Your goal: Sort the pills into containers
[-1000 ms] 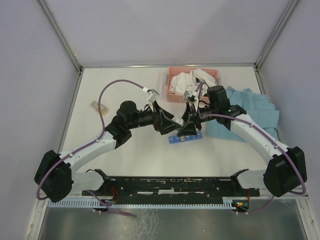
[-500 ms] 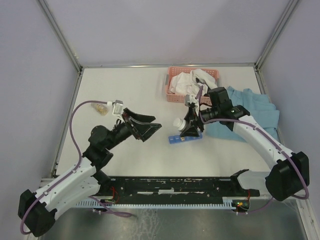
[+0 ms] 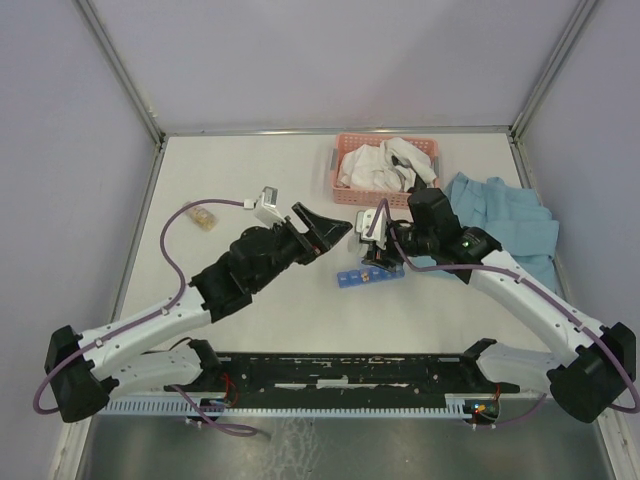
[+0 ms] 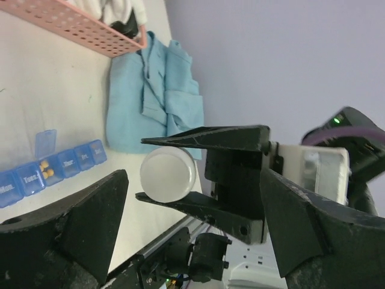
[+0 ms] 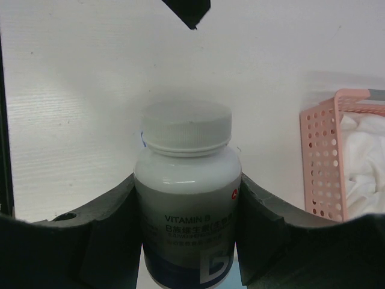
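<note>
**Bottle clamped, organiser flat on the table**

A capped white vitamin bottle (image 5: 189, 198) is clamped between the fingers of the right gripper (image 3: 374, 240), just in front of the pink basket (image 3: 345, 192). The blue pill organiser (image 3: 368, 277) is laid farther in front, one lid raised, with yellow pills (image 4: 43, 168) seen inside. The left gripper (image 3: 330, 235) is spread wide and empty, front-left of the basket.

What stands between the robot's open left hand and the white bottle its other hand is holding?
Nothing visible does. The open left hand faces the white plastic vitamin bottle gripped by the right hand, with only air between. The bottle's white screw cap is on, closing it off from the blue translucent pill-organiser strip.
</note>
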Robot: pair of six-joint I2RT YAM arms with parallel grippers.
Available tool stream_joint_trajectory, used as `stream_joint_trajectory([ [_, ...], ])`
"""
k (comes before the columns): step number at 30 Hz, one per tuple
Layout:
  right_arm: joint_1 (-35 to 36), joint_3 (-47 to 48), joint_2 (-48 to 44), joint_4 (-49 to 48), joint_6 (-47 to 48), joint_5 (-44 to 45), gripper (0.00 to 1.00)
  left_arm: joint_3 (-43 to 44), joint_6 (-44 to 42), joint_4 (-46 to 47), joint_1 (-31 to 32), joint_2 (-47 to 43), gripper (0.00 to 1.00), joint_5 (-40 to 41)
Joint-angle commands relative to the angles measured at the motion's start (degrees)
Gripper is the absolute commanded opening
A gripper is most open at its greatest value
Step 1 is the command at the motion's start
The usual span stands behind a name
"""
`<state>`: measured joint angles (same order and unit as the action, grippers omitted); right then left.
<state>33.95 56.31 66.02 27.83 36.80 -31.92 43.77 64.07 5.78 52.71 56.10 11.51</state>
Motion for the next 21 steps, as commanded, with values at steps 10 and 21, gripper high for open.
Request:
stream_joint_trajectory([
  [10,2.2,0.0,0.0,-3.4,1.6,5.4,0.01,6.2,3.9,-3.8,3.0,8.0,0.86,6.1],
  [21,2.3,0.1,0.2,-3.0,1.5,4.7,0.01,5.3,3.6,0.1,3.2,10.0,0.76,3.4],
])
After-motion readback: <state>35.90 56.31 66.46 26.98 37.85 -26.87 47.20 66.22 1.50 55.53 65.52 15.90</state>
